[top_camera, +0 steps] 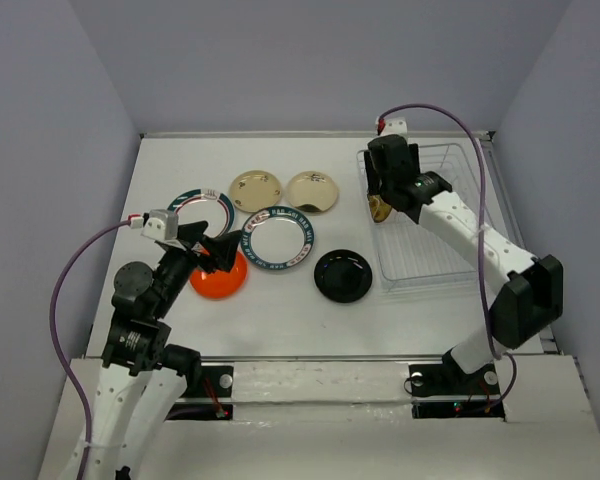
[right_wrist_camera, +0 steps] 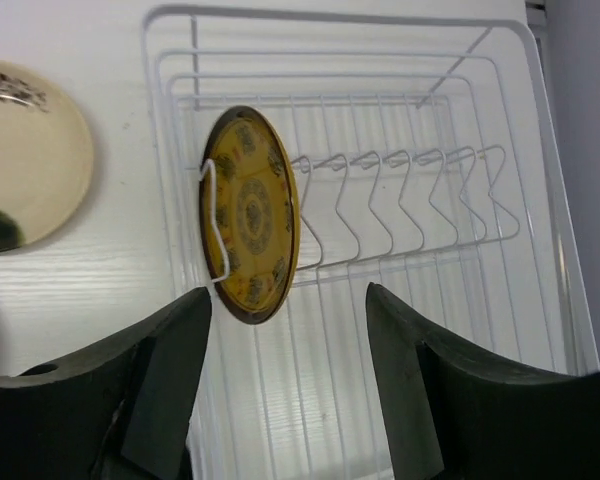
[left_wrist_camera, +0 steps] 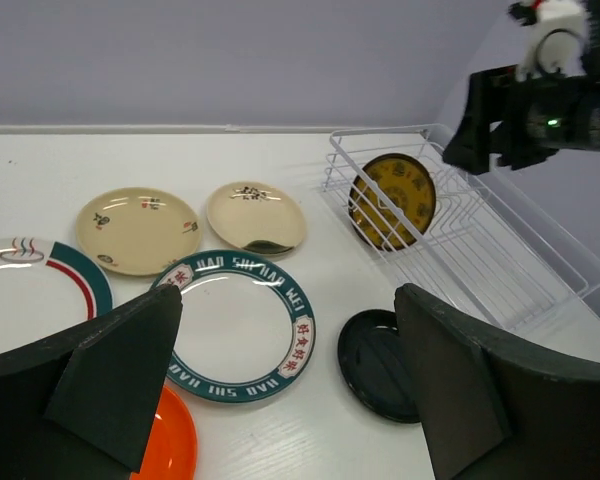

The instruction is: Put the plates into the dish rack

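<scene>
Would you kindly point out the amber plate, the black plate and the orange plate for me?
amber plate point(right_wrist_camera: 248, 213), right wrist view, its patterned centre.
black plate point(top_camera: 343, 276), top view, its centre.
orange plate point(top_camera: 218, 284), top view, its uncovered near part.

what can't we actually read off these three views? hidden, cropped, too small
Top view: amber plate in the dish rack mostly hidden by the right arm; its slot unreadable there.
Top view: orange plate partly under the left gripper.
Left wrist: black plate partly behind that gripper's finger; orange plate cut by the bottom edge.
Right wrist: cream-gold plate cut by the left edge; rack's near end hidden by fingers of the right gripper.
</scene>
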